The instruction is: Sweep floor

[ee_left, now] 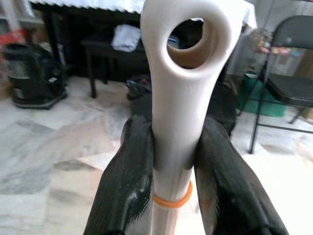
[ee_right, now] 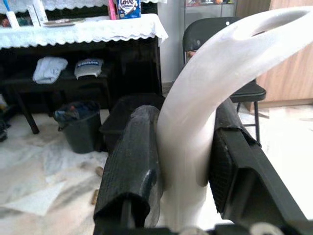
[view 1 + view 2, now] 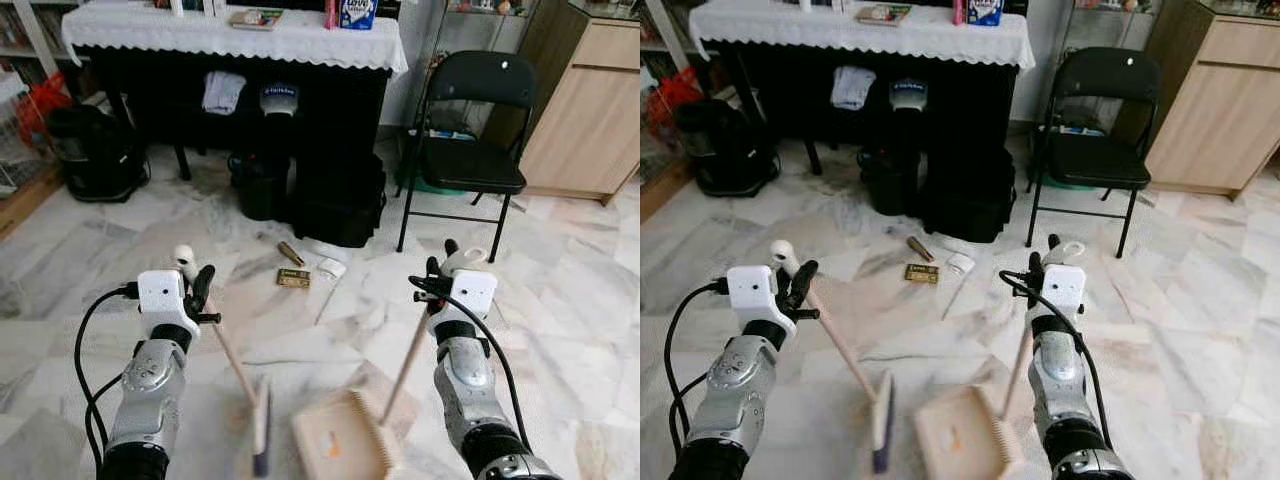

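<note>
Left eye view puts the left gripper (image 3: 196, 287) at lower left, clenched on the white handle top of the broom (image 3: 262, 425), whose head rests on the marble floor (image 3: 120, 250) at bottom centre. At lower right the right gripper (image 3: 440, 272) grasps the handle of the dustpan (image 3: 338, 440), which sits just beside the broom head. Left wrist view shows both black fingers (image 1: 126, 191) pressed against the handle's looped end. Litter lies ahead, near mid-frame: a brown tube (image 3: 291, 253), a small gold packet (image 3: 293, 277) and a white scrap (image 3: 331, 267), well apart from the pan. Judging by this, tools are in hand but sweeping that debris remains.
</note>
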Tool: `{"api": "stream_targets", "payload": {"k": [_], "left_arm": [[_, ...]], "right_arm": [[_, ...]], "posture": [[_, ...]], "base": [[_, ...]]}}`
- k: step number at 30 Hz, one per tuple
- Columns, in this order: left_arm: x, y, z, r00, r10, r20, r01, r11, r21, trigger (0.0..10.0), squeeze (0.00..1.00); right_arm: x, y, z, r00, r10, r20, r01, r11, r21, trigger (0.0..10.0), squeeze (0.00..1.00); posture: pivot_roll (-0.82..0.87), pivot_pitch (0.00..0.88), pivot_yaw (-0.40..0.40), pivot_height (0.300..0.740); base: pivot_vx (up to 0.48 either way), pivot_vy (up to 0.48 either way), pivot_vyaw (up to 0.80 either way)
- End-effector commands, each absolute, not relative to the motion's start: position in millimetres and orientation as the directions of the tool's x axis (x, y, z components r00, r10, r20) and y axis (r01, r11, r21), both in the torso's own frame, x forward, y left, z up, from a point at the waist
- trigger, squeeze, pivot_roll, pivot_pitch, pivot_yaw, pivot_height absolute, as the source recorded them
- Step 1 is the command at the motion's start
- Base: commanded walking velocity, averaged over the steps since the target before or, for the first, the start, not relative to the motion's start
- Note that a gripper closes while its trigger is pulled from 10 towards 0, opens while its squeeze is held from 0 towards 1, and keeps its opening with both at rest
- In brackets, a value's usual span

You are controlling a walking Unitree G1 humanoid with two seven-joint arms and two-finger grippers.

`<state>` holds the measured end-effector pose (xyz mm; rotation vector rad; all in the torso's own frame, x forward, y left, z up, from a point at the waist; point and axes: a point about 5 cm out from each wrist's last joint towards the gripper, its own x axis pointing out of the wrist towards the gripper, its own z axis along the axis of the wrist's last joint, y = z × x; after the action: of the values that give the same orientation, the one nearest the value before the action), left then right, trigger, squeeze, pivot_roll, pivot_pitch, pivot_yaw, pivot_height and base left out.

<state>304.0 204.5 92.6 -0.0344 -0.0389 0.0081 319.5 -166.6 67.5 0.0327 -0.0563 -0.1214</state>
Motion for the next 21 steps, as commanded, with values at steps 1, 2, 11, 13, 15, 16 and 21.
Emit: {"api": "stream_targets", "payload": {"k": [1,2,11,13,15,16,21], "left_arm": [[307.2,206.3,102.8,0.997,0.013,0.082,-0.010,1.000,-0.029,10.0,0.00],[307.3,206.6,102.9,0.996,0.014,0.083,-0.012,1.000,-0.028,10.0,0.00],[307.6,207.1,103.3,0.996,0.022,0.085,-0.020,0.999,-0.030,10.0,0.00],[307.7,207.0,103.3,0.996,0.022,0.086,-0.020,0.999,-0.030,10.0,0.00],[307.6,207.4,103.3,0.996,0.024,0.086,-0.022,0.999,-0.031,10.0,0.00],[307.6,207.4,103.3,0.996,0.024,0.086,-0.022,0.999,-0.031,10.0,0.00],[307.3,207.7,103.3,0.996,0.025,0.086,-0.022,0.999,-0.031,10.0,0.00]], "right_arm": [[326.0,-167.7,82.3,0.985,-0.119,0.122,0.116,0.993,0.032,10.0,0.00],[326.1,-167.6,82.4,0.985,-0.118,0.122,0.115,0.993,0.033,10.0,0.00],[326.4,-167.5,82.9,0.986,-0.115,0.123,0.112,0.993,0.030,10.0,0.00],[326.5,-167.6,83.0,0.986,-0.115,0.123,0.112,0.993,0.030,10.0,0.00],[326.5,-167.5,83.1,0.986,-0.113,0.123,0.110,0.994,0.029,10.0,0.00],[326.5,-167.5,83.1,0.986,-0.113,0.123,0.110,0.994,0.029,10.0,0.00],[326.5,-167.5,83.2,0.986,-0.112,0.124,0.110,0.994,0.027,10.0,0.00]], "posture": [[0.03,0.000,-0.019,0.740],[0.04,0.000,-0.020,0.740],[0.03,0.000,-0.023,0.740],[0.03,0.000,-0.023,0.740],[0.04,0.000,-0.025,0.740],[0.04,0.000,-0.025,0.740],[0.03,0.000,-0.026,0.740]], "base": [[0.356,0.000,0.00],[0.356,0.000,0.00],[0.374,0.000,0.00],[0.386,0.000,0.00],[0.388,0.000,0.00],[0.390,0.000,0.00],[0.389,0.000,0.00]]}}
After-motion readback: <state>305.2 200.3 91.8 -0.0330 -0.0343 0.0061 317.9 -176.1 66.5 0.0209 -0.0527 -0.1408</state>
